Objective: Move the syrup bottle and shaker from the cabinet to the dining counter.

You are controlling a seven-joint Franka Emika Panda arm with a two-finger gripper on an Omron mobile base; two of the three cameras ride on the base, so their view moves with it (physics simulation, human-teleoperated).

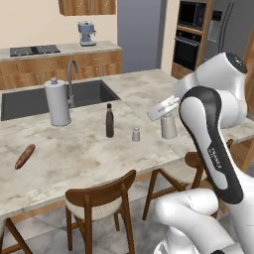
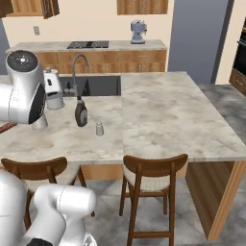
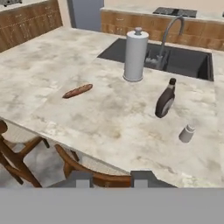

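Bottle [image 3: 166, 100] upright on worktop [image 3: 100, 113], shaker [image 3: 187, 133] just beside, paper-towel roll [image 3: 135, 54] near sink [image 3: 183, 61], end effector [image 3: 109, 179] empty, jaws apart.

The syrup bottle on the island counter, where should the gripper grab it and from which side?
Grip the syrup bottle across its narrow neck just under the cap, coming from above. It stands upright on the dining counter, and its bulbous body looks too wide for a sure pinch. The shaker stands apart, leaving room.
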